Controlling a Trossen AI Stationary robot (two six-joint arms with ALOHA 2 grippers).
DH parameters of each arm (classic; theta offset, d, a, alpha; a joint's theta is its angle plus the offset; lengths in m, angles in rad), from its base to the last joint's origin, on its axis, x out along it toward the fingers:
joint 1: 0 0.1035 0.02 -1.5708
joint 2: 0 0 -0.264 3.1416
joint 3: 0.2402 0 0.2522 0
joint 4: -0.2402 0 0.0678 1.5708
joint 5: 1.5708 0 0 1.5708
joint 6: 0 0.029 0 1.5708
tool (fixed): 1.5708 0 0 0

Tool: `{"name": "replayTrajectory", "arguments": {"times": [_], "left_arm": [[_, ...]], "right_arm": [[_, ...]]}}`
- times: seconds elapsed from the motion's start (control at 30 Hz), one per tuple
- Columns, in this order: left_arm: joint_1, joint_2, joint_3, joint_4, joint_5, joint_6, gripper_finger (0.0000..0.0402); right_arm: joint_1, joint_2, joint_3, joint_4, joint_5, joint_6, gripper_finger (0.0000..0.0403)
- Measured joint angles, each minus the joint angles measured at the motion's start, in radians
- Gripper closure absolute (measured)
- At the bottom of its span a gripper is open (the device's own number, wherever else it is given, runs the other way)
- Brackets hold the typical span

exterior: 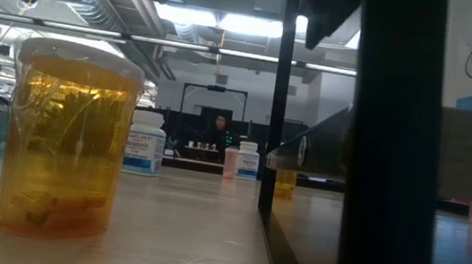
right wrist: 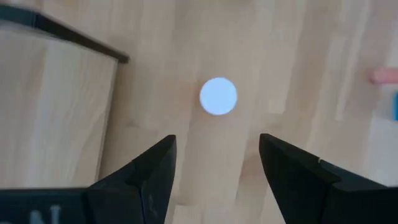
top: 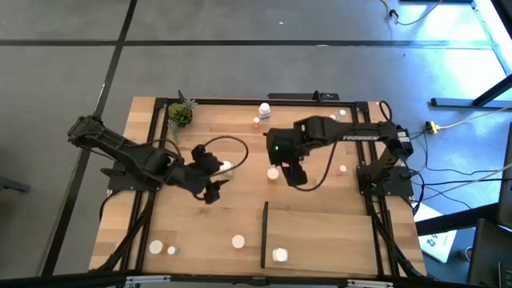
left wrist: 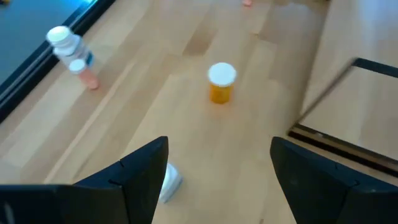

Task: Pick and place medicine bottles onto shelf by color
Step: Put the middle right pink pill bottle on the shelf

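Observation:
An orange medicine bottle with a white cap (top: pixel 273 173) (left wrist: pixel 221 82) stands mid-table. My right gripper (top: pixel 293 175) hangs open above it, fingers pointing down. In the right wrist view its round cap (right wrist: pixel 218 96) shows just beyond the gap between the fingers. My left gripper (top: pixel 213 186) is open over the table's left-centre, tilted down toward that bottle. A small white bottle (top: pixel 226 167) (left wrist: pixel 169 180) sits on the table by its finger; I cannot tell if they touch. The shelf (top: pixel 320 236) lies at the near right with one white bottle (top: pixel 279 255) on it.
More bottles stand at the far edge (top: pixel 264 109) (left wrist: pixel 68 46) and near left (top: pixel 157 246), (top: pixel 238 240). A potted plant (top: pixel 181 114) sits far left. The shelf's black upright strip (top: pixel 264 236) (exterior: pixel 391 151) rises near the right gripper. An orange bottle (exterior: pixel 68 138) fills the low view's foreground.

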Motion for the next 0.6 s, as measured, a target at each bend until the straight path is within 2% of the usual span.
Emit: {"name": "replayTrajectory", "arguments": {"times": [0.13,0.33,0.47,0.6], "left_arm": [[0.066,0.000,0.000,0.000,0.038,0.019,0.0124],[0.143,0.000,0.000,0.001,0.053,0.040,0.0124],[0.178,0.000,0.000,0.002,0.100,0.047,0.0124],[0.197,0.000,0.000,0.012,0.103,0.049,0.0124]], "right_arm": [[-0.058,-0.029,-0.046,-0.075,-0.029,-0.020,0.0171],[-0.107,-0.170,-0.200,-0.084,-0.003,0.127,0.0171],[-0.115,-0.290,-0.336,-0.077,0.085,0.370,0.0171],[-0.115,-0.396,-0.461,-0.078,0.102,0.687,0.0171]]}}
